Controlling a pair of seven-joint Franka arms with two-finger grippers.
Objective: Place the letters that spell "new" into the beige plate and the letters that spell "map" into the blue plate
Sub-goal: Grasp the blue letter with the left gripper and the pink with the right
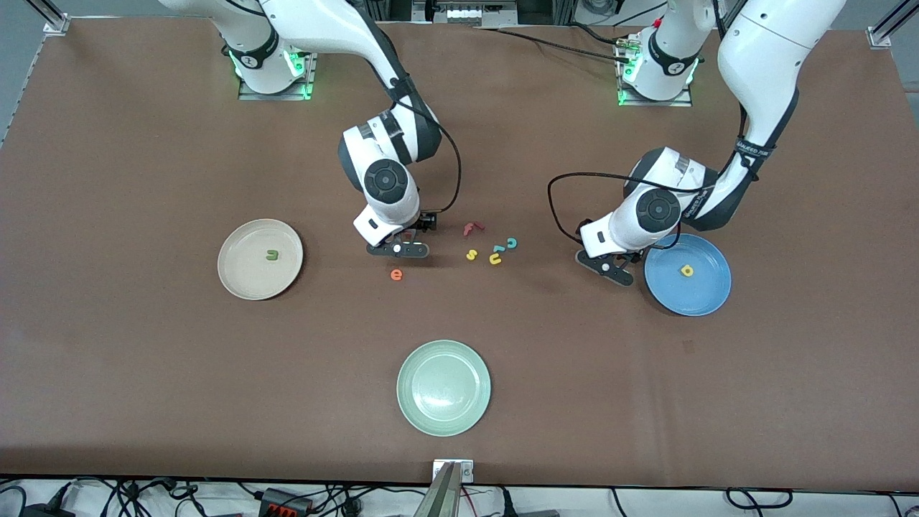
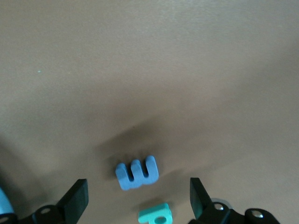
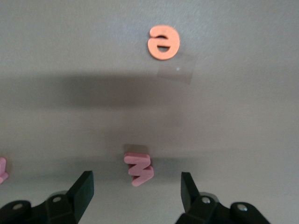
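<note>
The beige plate (image 1: 240, 276) holds the green n (image 1: 271, 254). In the blue plate (image 1: 707, 291) lies the yellow a (image 1: 687, 271). My right gripper (image 1: 398, 249) (image 3: 136, 191) hangs open, low over the pink w (image 3: 138, 169), which lies between its fingers without touching them. The orange e (image 1: 395, 274) (image 3: 164, 43) lies on the table just past it. My left gripper (image 1: 609, 267) (image 2: 138, 198) is open beside the blue plate, low over the blue m (image 2: 137, 172) and the teal p (image 2: 155, 214). Both letters lie between its fingers, untouched.
A red f (image 1: 472, 229), a yellow s (image 1: 471, 254), a yellow u (image 1: 495, 258) and a teal c (image 1: 511, 243) lie in a loose group between the two grippers. A larger pale green plate (image 1: 444, 388) stands nearer to the front camera.
</note>
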